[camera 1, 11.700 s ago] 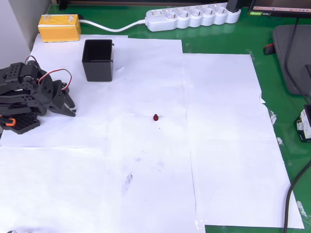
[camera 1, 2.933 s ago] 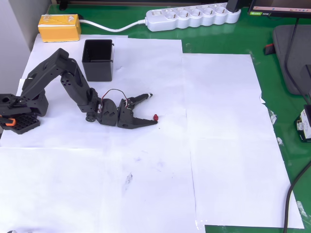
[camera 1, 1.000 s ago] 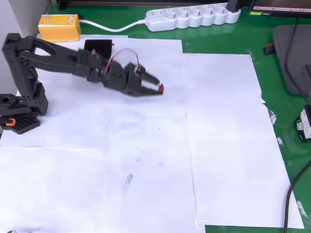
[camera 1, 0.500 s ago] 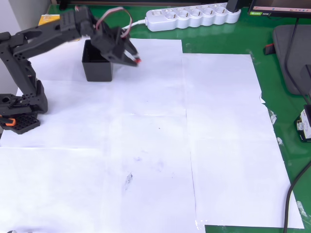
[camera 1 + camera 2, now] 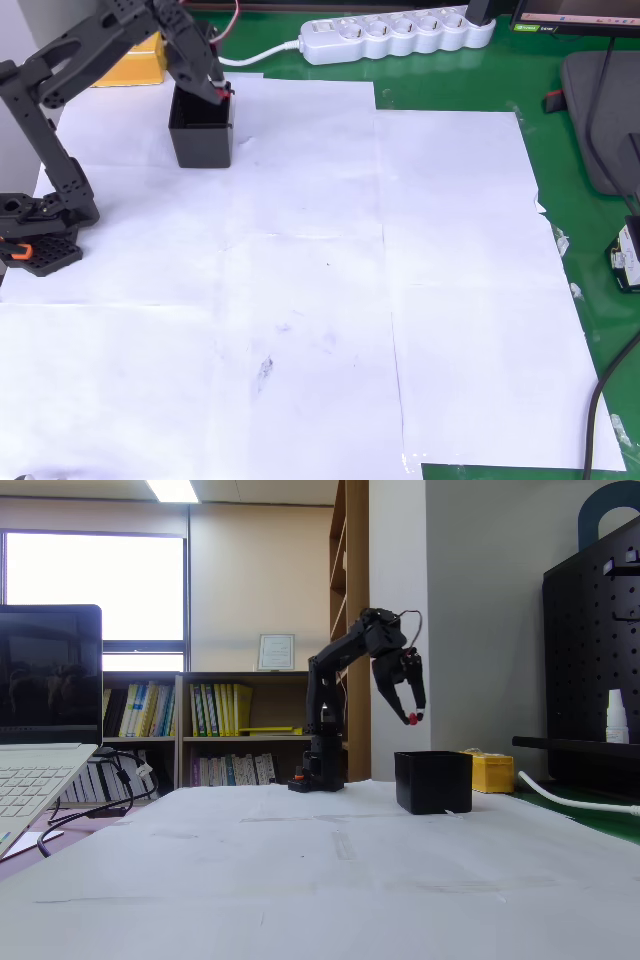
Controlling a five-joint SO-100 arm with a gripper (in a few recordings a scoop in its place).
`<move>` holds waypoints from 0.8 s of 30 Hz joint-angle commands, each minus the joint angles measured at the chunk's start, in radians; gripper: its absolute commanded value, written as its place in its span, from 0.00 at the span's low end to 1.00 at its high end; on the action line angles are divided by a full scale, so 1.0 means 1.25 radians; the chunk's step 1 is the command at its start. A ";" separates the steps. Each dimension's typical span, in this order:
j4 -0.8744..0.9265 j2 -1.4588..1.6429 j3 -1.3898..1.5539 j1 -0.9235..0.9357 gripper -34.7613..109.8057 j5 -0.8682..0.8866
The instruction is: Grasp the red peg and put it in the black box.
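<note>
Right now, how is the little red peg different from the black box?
The tiny dark red rounded peg is far smaller than the square black plastic box. The peg is red and round; the box is black with tall straight walls. The peg is held up in the air, pinched between the gripper's fingers, while the box stands on the white paper. In the overhead view, the peg sits over the box's rim.

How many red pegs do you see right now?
1. The red peg is pinched in the gripper, held in the air above the black box. Any pegs inside the box would be hidden.
</note>
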 commanded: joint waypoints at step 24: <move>0.083 0.112 0.090 -0.119 0.51 0.075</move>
